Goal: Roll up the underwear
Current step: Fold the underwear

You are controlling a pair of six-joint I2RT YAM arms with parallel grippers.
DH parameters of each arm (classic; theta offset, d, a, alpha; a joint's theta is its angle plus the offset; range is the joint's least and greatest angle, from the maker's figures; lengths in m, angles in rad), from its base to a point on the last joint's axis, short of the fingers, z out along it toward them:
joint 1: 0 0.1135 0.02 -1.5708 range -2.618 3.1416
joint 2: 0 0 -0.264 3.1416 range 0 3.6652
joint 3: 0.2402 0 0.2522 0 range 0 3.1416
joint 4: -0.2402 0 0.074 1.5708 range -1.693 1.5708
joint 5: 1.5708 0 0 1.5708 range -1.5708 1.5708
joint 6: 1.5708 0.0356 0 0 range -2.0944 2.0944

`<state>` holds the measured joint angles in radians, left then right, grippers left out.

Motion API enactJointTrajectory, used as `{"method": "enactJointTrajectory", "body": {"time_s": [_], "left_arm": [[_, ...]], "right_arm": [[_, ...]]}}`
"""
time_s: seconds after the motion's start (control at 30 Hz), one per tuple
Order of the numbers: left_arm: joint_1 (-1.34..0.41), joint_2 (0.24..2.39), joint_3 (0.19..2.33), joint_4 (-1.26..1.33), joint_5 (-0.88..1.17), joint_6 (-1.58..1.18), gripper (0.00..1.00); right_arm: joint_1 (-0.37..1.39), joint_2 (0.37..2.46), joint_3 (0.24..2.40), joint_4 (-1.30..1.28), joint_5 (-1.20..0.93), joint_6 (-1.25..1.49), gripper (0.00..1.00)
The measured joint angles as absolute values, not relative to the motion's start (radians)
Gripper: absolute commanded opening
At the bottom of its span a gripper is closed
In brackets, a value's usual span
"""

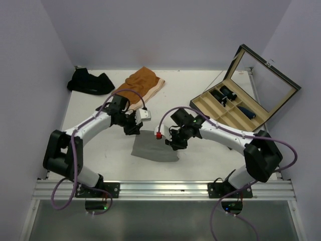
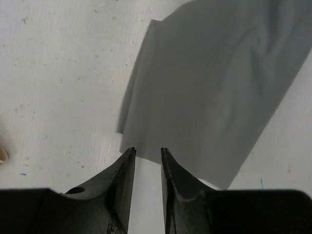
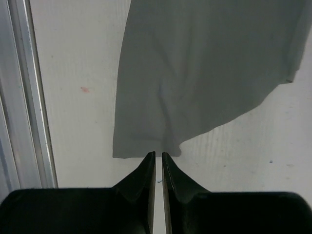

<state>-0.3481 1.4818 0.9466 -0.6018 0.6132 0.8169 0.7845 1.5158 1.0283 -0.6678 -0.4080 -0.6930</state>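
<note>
**Position.** The light grey cloth briefs (image 1: pixel 153 149) lie flat on the white table (image 1: pixel 205 168), just toward 6 o'clock of its middle. They are well apart from the rust-orange briefs (image 1: pixel 143 83) at 12 o'clock and the open wooden compartment box (image 1: pixel 235 108) at 2 o'clock.

**Orientation.** In the overhead view the garment's broad edge faces 6 o'clock and its narrower end points toward 12. Its long axis appears to run from 9 to 3, dipping slightly toward 4.

**Claws.**
- The left gripper (image 2: pixel 147 152) stands at a corner on the 10 o'clock side. Its jaws are parted by a clear gap and hold nothing.
- The right gripper (image 3: pixel 157 154) sits at the hem on the 3 o'clock side, with its jaws drawn to a thin slit. I cannot tell whether any cloth is caught in them.

**Risks.**
- The two claws stand at unequal widths. If they seize the cloth unevenly, the roll probably starts skewed and comes out cone-shaped.
- The fabric is thin and lies flush with the table, so a claw may close on air or lift only one layer.
- A finger dragging over the table would likely bunch the hem rather than turn it.
</note>
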Motion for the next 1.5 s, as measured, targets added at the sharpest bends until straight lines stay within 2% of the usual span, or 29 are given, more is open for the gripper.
{"method": "enactJointTrajectory", "body": {"time_s": [0.27,0.53,0.83,1.03,1.1,1.3,1.5], "left_arm": [[-0.347,1.641,0.991,-0.469,0.553,0.565,0.30],[-0.347,1.713,1.024,-0.458,0.542,0.541,0.31],[-0.347,1.785,1.064,-0.488,0.553,0.597,0.31],[-0.346,1.788,1.064,-0.518,0.558,0.647,0.29],[-0.346,1.788,1.064,-0.519,0.558,0.653,0.32],[-0.334,1.775,1.049,-0.513,0.565,0.649,0.39],[-0.247,1.721,1.034,-0.509,0.607,0.622,0.42]], "right_arm": [[0.819,1.650,1.013,-0.722,-0.457,-0.659,0.12],[0.883,1.647,0.970,-0.773,-0.452,-0.705,0.17],[0.830,1.501,0.981,-0.735,-0.431,-0.606,0.35],[0.656,1.536,1.040,-0.706,-0.447,-0.485,0.27],[0.616,1.573,1.088,-0.682,-0.448,-0.428,0.26],[0.612,1.699,1.261,-0.566,-0.464,-0.274,0.22],[0.618,1.861,1.386,-0.466,-0.503,-0.213,0.22]]}}
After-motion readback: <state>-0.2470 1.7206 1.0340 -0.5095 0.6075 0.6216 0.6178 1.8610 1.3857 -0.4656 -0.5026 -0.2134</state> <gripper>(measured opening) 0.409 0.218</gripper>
